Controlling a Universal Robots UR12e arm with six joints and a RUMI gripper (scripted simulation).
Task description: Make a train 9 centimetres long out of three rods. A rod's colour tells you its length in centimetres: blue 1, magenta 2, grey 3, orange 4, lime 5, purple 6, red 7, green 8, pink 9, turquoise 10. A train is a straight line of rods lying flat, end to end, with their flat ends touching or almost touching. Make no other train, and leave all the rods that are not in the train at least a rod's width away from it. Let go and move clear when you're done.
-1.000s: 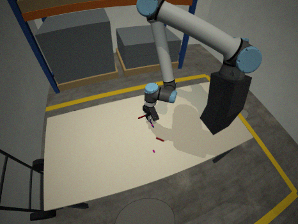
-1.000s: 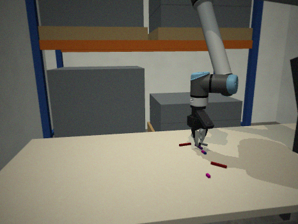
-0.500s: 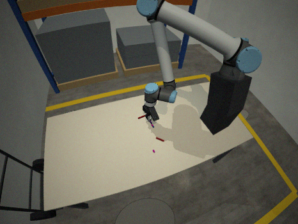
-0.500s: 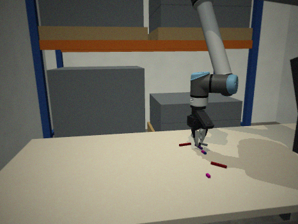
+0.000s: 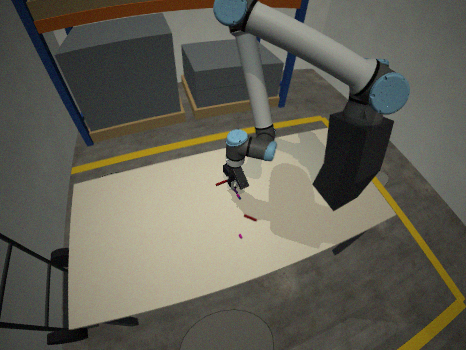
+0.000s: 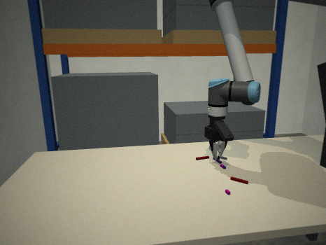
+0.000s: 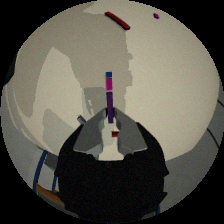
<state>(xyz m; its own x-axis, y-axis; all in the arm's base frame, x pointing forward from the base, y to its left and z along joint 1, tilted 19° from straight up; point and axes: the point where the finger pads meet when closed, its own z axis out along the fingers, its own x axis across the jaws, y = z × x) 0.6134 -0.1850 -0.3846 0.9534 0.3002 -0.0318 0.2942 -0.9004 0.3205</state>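
- Pinching the purple rod [image 7: 109, 106] near its close end, the gripper [image 7: 110, 131] is lowering it in line with the magenta rod [image 7: 109, 84] and blue rod [image 7: 109, 74] just ahead of the fingers.
- Looking light, stiff and slick, the rod is likely needing a mid-length grip.
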